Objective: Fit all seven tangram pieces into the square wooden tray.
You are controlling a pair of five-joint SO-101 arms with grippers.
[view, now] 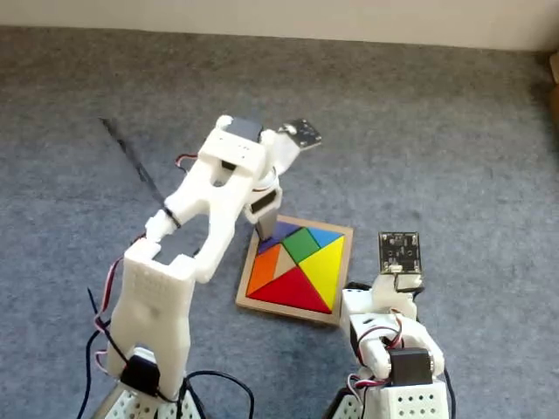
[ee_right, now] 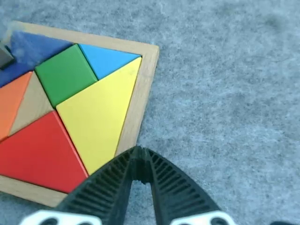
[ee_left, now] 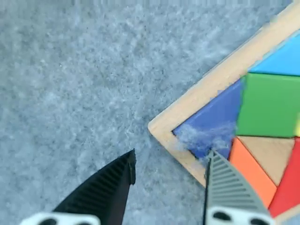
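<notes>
Tray: the square wooden tray (view: 346, 275) lies flat on the grey surface (view: 437, 131), turned a little askew, just in front of both arms so that either one can get to it.
Pieces: I count a red triangle (ee_right: 37, 154), a yellow triangle (ee_right: 101, 117), a green square (ee_right: 65, 72), a light blue triangle (ee_right: 105, 58), an orange piece (ee_right: 9, 105) and a dark blue piece (ee_left: 211, 119). All of them sit inside the rim, edge to edge.
Wood-coloured triangle: the wood-coloured triangle (ee_right: 30, 105) lies between the orange, green and red pieces. I cannot tell whether it is a seventh piece in bare wood or a gap showing the tray floor.
Left end effector: the left end effector (ee_left: 171, 154) is spread wide with nothing in it, and hangs over the tray's far left corner. Its dark finger is outside the rim over the surface, and its pale one is at the dark blue piece's tip. I'd say I have it there to press or nudge that piece flush.
Right end effector: the right end effector (ee_right: 139, 152) has its tips closed together on nothing. It is parked just off the right edge by the yellow triangle's point, out of the other arm's way.
Progress: near done, by my reading.
</notes>
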